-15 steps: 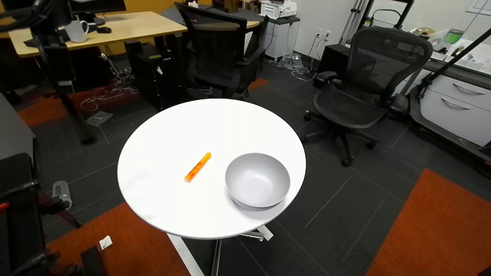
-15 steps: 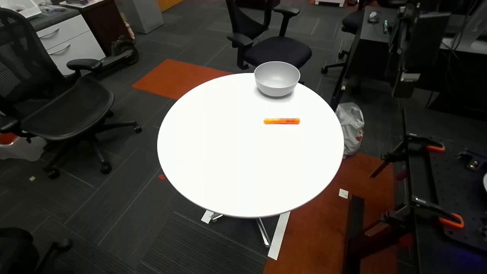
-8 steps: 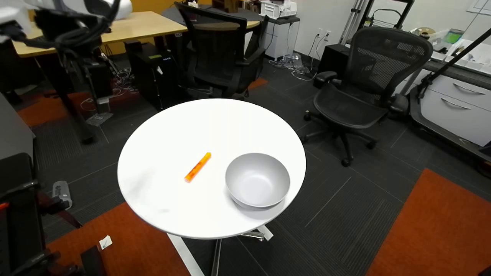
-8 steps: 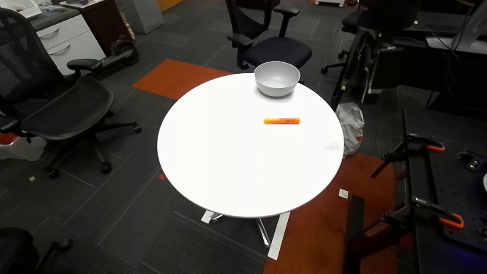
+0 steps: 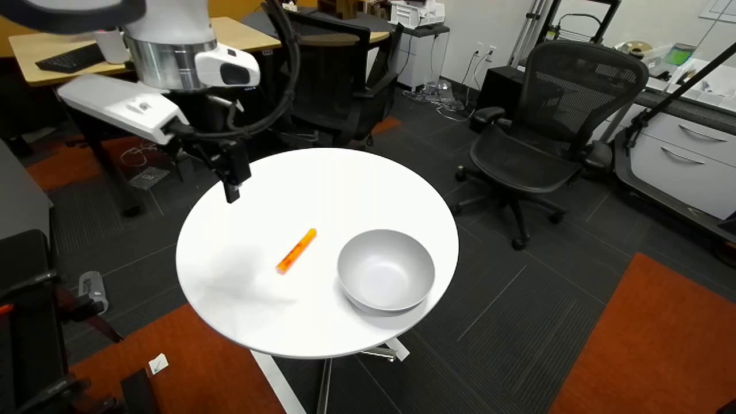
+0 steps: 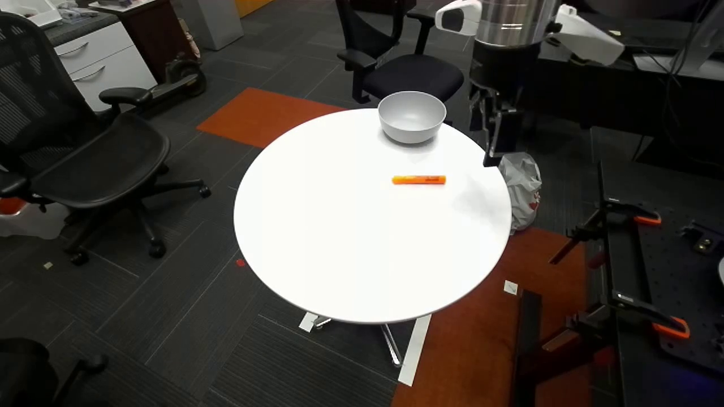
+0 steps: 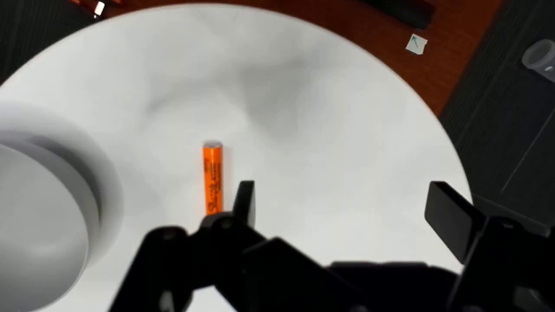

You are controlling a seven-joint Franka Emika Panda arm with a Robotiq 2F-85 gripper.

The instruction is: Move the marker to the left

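The bright orange marker (image 5: 296,250) lies flat on the round white table (image 5: 333,184); it also shows in an exterior view (image 6: 418,180) and in the wrist view (image 7: 213,177), where its near end is hidden behind a finger. My gripper (image 7: 341,199) is open and empty, its jaws wide apart with only table between them. In the wrist view the marker lies to the left of the left finger (image 7: 245,200). In both exterior views the gripper (image 5: 231,187) hangs above the table's edge (image 6: 492,155), apart from the marker.
A round grey bowl (image 5: 385,276) stands on the table near the marker; it shows at the left of the wrist view (image 7: 34,234). Black office chairs (image 5: 552,121) stand around the table. A black bench with clamps (image 6: 639,316) is beside it.
The arm has come in from the side towards the table and its gripper is now above the table's edge. Its shadow has spread over the table. Marker and bowl have not moved.
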